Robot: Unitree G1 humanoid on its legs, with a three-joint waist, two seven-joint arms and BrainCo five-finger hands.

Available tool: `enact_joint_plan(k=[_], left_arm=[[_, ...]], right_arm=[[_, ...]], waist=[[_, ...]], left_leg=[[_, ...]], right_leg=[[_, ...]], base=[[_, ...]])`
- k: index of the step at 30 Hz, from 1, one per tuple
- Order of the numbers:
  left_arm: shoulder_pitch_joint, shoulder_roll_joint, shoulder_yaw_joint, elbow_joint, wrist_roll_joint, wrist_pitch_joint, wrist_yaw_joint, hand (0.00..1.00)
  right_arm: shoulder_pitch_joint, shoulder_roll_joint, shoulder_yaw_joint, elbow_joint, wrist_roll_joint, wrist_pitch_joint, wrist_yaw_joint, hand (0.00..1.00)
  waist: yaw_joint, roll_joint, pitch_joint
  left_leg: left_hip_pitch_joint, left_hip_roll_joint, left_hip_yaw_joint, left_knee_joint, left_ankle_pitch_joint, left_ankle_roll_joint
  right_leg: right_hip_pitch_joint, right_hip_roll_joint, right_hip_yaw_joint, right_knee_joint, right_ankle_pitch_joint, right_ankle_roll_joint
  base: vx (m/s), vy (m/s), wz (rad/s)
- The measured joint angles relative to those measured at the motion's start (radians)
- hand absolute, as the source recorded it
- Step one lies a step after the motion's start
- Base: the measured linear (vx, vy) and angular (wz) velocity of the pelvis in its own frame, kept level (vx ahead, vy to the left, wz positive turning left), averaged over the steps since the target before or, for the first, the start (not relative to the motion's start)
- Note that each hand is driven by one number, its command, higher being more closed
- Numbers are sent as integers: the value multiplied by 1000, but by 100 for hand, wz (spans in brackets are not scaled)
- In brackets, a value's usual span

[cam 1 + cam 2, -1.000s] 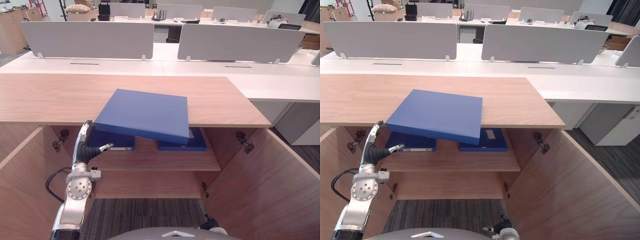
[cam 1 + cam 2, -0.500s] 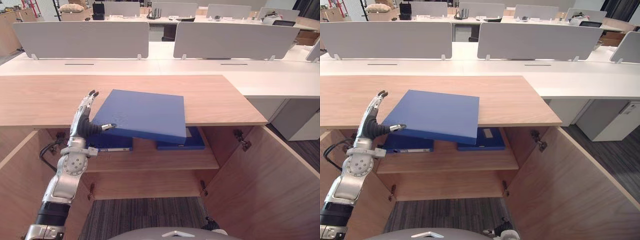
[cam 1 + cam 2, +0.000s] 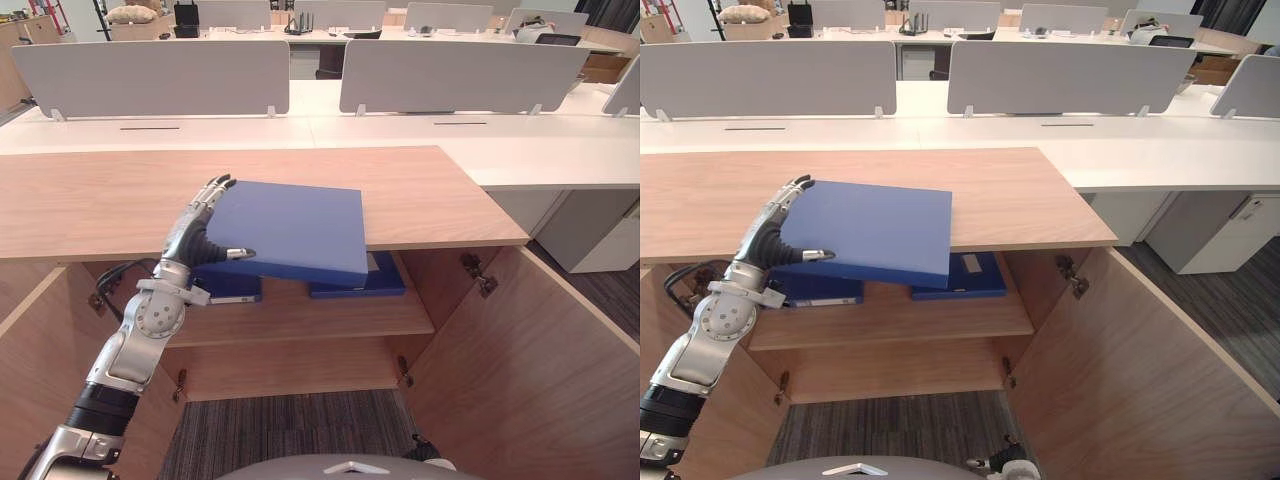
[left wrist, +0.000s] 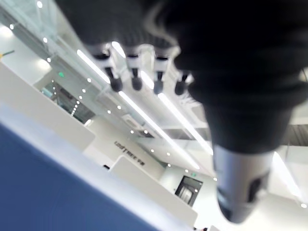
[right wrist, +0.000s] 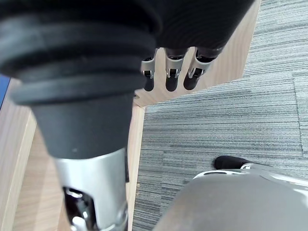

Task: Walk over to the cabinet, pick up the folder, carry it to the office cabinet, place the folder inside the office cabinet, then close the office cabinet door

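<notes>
A flat blue folder [image 3: 290,228] lies on the wooden cabinet top [image 3: 440,195], its front edge jutting out over the open cabinet. My left hand [image 3: 196,244] is at the folder's left side. Its fingers [image 3: 212,190] lie straight along that edge and the thumb points across the folder's front edge. In the left wrist view the straight fingers [image 4: 134,72] stand against the ceiling, with the blue folder [image 4: 43,187] at the lower left. My right hand [image 5: 168,72] hangs low over the carpet beside a wooden panel, fingers relaxed and holding nothing.
Both cabinet doors stand open, the right door [image 3: 530,360] and the left door [image 3: 30,370]. On the inner shelf [image 3: 330,318] lie two more blue folders [image 3: 365,283]. White desks with grey dividers [image 3: 450,75] stand behind the cabinet. Grey carpet [image 3: 290,435] lies in front.
My left hand has risen from below the cabinet top's front edge to the folder's left side. The folder has stayed in place; the camera has shifted slightly.
</notes>
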Motion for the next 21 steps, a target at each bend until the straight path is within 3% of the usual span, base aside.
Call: enact_joint_plan(k=[6, 14, 18, 21], left_arm=[[0, 0, -107, -18, -88, -4, -44, 0], [-18, 0, -231, -18, -126, -5, -112, 0], [-37, 16, -241, -18, -121, -9, -116, 0], [-142, 97, -182, -19, -47, -10, -102, 0]], right_arm=[[-2, -1, 0, 0, 0, 5, 0, 0], [-6, -1, 2, 0, 0, 7, 1, 0], [-6, -1, 2, 1, 0, 7, 1, 0], [-6, -1, -3, 27, 19, 5, 1, 0]], waist=[[-2, -2, -1], [-4, -3, -1], [-1, -3, -2], [9, -11, -8]], left_leg=[[1, 0, 5, 0, -3, 0], [5, 0, 9, 0, -4, 1], [16, 1, 21, 0, -6, 2], [12, 4, 31, 0, -6, 1]], right_leg=[[0, 0, 3, -1, 1, -2], [0, 0, 6, 2, 1, -6], [2, 0, 21, 7, 1, -7], [-18, 1, 34, 31, 3, -1]], base=[[0, 0, 0], [0, 0, 0], [-10, -1, -10], [-31, -2, -11]])
